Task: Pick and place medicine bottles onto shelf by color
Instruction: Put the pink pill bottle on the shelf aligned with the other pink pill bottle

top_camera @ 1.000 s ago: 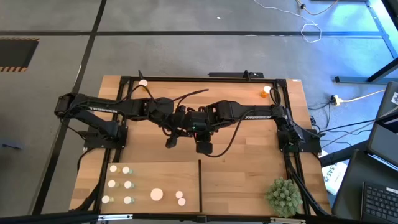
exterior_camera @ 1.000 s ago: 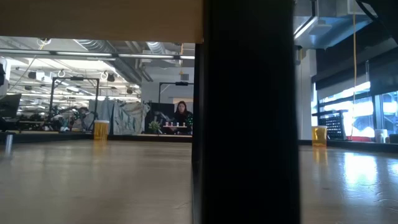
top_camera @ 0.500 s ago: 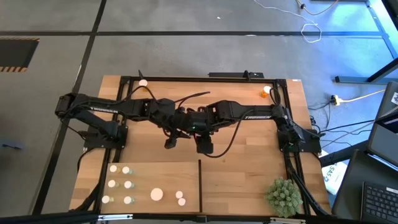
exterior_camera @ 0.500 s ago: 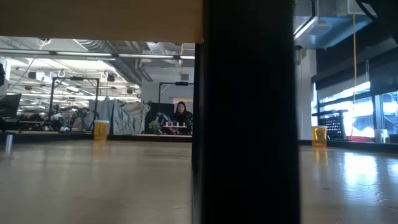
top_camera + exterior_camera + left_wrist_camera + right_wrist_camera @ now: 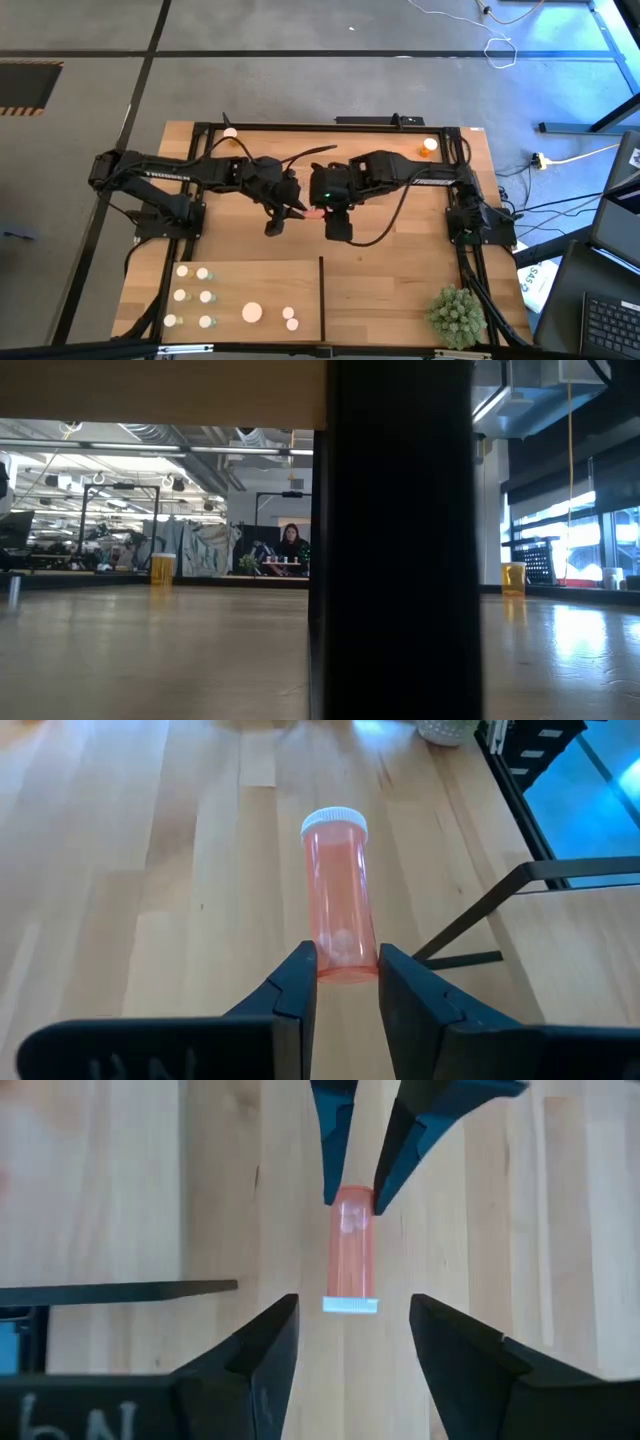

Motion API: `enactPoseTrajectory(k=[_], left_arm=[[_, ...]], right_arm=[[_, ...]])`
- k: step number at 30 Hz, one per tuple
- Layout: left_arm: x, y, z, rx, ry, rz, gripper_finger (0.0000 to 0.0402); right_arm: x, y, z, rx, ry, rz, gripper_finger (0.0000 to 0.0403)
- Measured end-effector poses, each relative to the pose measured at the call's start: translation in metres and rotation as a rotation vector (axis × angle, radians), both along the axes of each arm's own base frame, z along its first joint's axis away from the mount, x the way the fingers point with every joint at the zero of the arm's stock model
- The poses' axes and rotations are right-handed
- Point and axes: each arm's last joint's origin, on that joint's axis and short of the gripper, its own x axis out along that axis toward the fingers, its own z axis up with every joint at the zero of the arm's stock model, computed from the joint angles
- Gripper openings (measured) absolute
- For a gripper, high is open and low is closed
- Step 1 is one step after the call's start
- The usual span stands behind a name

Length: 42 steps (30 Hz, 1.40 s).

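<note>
Orange bottle (image 5: 338, 910) with white cap, pinched by its base in the left gripper (image 5: 345, 982), fingers clamped on it, held level above the middle of the counter (image 5: 410, 250). Facing it cap-on, right gripper (image 5: 350, 1335), fingers spread wide either side of the cap, not touching. Down on the pale shelf (image 5: 300, 275), left of the dark divider (image 5: 322, 295), a cluster of white-capped bottles (image 5: 205, 297). Two more orange bottles (image 5: 430, 145) back at the far edge. Spiky green plant ball (image 5: 458, 315) in the near right corner.
</note>
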Motion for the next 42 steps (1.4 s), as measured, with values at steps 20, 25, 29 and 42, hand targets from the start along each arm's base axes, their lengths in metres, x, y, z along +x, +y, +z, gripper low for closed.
enactPoseTrajectory(k=[20, 25, 29, 42], left_arm=[[-0.038, 0.015, 0.056, 0.044, -0.305, 0.070, 0.0058], [-0.049, 0.014, 0.062, 0.045, -0.312, 0.072, 0.0028], [-0.054, 0.014, 0.062, 0.051, -0.292, 0.087, 0.0008], [-0.077, 0.017, 0.061, 0.049, -0.196, 0.261, 0.0002]], right_arm=[[-0.059, 0.008, 0.062, -0.167, -0.189, -0.102, 0.0195], [-0.060, 0.010, 0.063, -0.165, -0.192, -0.097, 0.0195], [-0.061, 0.010, 0.063, -0.164, -0.192, -0.099, 0.0195], [-0.057, -0.012, 0.052, -0.140, -0.108, -0.087, 0.0195]])
